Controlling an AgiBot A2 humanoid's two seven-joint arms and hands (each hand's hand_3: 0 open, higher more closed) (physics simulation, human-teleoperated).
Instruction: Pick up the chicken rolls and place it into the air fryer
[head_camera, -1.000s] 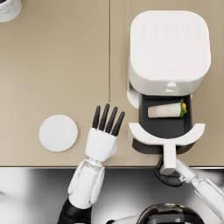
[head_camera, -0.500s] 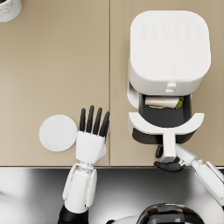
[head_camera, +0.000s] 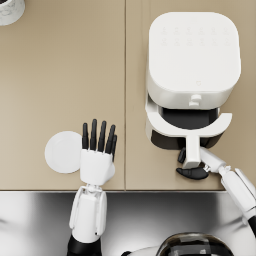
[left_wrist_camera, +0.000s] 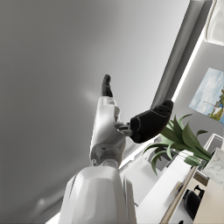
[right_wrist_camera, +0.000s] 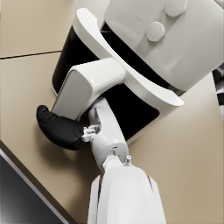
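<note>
Right hand (head_camera: 192, 171) grips handle (head_camera: 191, 152) of air fryer (head_camera: 192, 65) drawer (head_camera: 186, 131), drawer nearly shut.
Chicken rolls not visible now; likely inside drawer, cannot confirm.
Left hand (head_camera: 97, 159) flat, fingers spread, holds nothing; white plate (head_camera: 61, 152) just beside it on table (head_camera: 60, 75).
Judgement: placing likely done, only final drawer closing left.

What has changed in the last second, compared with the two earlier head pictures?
The air fryer drawer has slid inward, pushed by the right hand at its handle; the chicken roll, visible inside earlier, is now hidden. The left hand moved left toward the white plate, fingers spread. The white plate and the air fryer body stayed put.
</note>
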